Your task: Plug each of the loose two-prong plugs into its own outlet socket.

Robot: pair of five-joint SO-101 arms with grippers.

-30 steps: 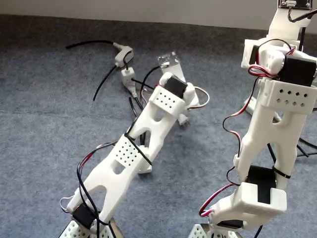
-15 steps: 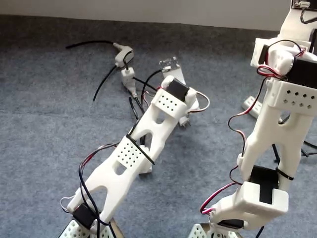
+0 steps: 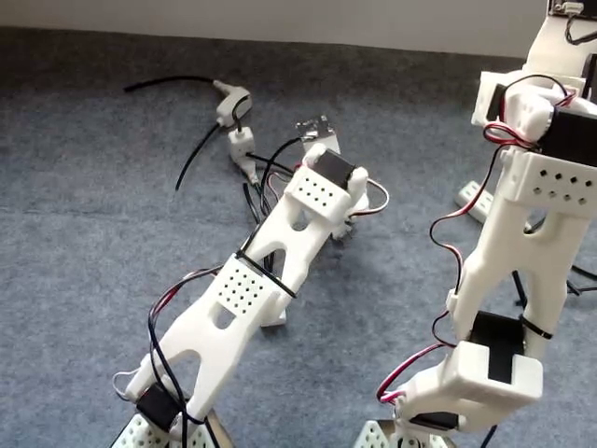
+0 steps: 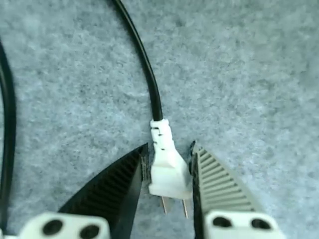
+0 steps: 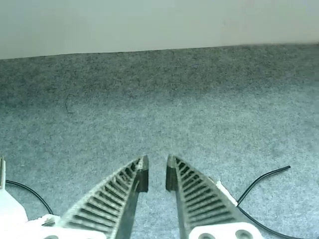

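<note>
— What's underneath it all?
— Grey, carpet-like worktop point(image 3: 84, 233), with a pale wall point(image 5: 149, 20) along the far edge.
— And the loose plug?
— The white two-prong plug point(image 4: 169, 172) sits in the left end effector point(image 4: 169, 148), clenched between the ribbed fingers point(image 4: 214, 174), prongs toward the wrist camera. Its black cord point(image 4: 149, 74) trails away over the carpet.
— The right end effector point(image 5: 157, 172)?
— Raised over bare carpet, gripping nothing, a narrow gap between its tips.
— Anything else?
— Another white connector point(image 3: 233, 101) on a black cord lies farther back.
</note>
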